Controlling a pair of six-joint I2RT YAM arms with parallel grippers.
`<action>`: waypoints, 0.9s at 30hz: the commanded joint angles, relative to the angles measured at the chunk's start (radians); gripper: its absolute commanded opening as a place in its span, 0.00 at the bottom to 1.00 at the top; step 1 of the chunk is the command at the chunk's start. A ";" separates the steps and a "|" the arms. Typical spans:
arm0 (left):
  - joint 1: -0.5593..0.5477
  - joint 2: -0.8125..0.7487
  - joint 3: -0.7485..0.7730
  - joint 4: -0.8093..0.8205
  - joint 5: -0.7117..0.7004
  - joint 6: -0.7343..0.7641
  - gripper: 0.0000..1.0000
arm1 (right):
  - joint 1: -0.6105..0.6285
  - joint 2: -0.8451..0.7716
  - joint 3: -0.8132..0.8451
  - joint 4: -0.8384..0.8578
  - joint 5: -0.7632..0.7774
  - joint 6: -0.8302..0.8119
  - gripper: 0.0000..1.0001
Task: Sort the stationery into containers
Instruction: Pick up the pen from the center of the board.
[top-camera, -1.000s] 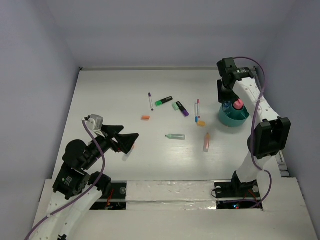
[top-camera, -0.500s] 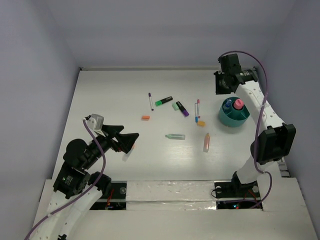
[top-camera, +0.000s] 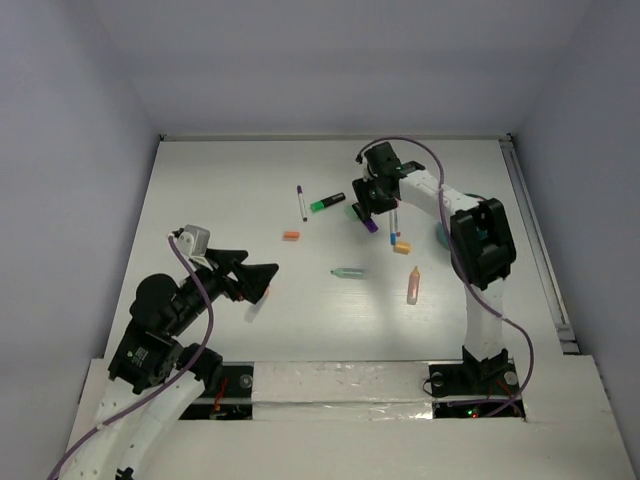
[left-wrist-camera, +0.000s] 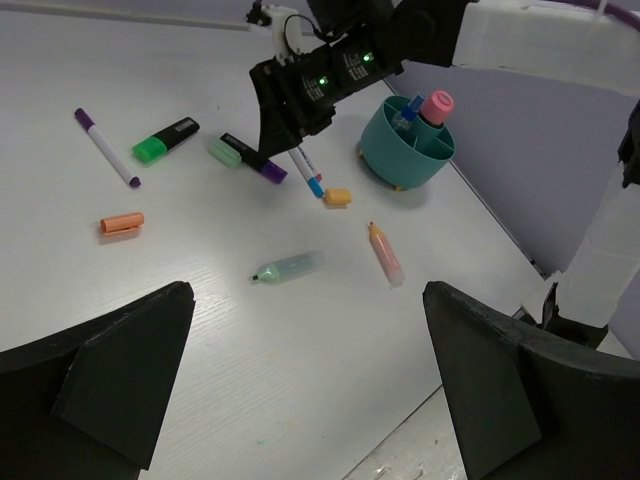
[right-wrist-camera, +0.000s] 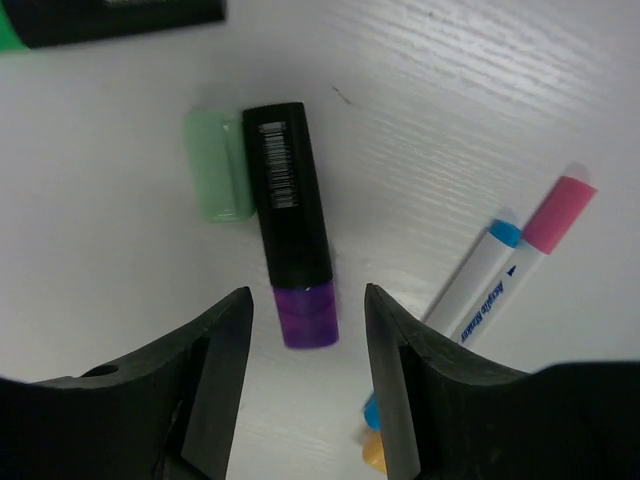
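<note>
The black marker (right-wrist-camera: 285, 210) with the purple cap lay on the white table (top-camera: 220, 190), a little toward 1 o'clock from the table's middle in the top view. Its cap end sat between the fingers of the right gripper (right-wrist-camera: 305, 300), which stood spread, one on each side of it, clamped on nothing. In the wrist view a pale-green cap (right-wrist-camera: 218, 165) lay against the marker's barrel at 10 o'clock. The green highlighter (right-wrist-camera: 100, 15) showed at 11 o'clock by the frame edge. Two pens (right-wrist-camera: 485, 280), one blue-capped and one pink-capped, lay side by side at 4 o'clock, with a small orange cap (right-wrist-camera: 375, 455) just past their lower ends. Farther out in the top view, a pale-green marker (top-camera: 350, 272) lay at 6 o'clock from that cluster, a salmon marker (top-camera: 412, 285) at 5 o'clock, a stubby orange marker (top-camera: 291, 236) at 8 o'clock and a purple-tipped pen (top-camera: 302, 203) at 9 o'clock. The teal tub (left-wrist-camera: 390, 165) stood at 3 o'clock, well apart from the black marker and largely hidden from above by the right arm (top-camera: 480, 240). The left wrist view showed a pink-capped tube (left-wrist-camera: 437, 105) and a blue-capped item (left-wrist-camera: 405, 112) upright in its compartments. The left gripper (top-camera: 250, 278) hung at 8 o'clock near the table's front, fingers wide apart and empty.
</note>
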 joint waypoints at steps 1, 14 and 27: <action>0.018 0.016 -0.011 0.036 0.002 -0.003 0.99 | -0.001 0.024 0.067 0.030 -0.008 -0.043 0.56; 0.047 0.036 -0.012 0.039 0.009 -0.001 0.99 | 0.008 0.150 0.133 0.057 0.021 -0.043 0.55; 0.056 0.043 -0.012 0.038 0.009 -0.001 0.99 | 0.008 0.327 0.385 -0.026 0.029 -0.083 0.49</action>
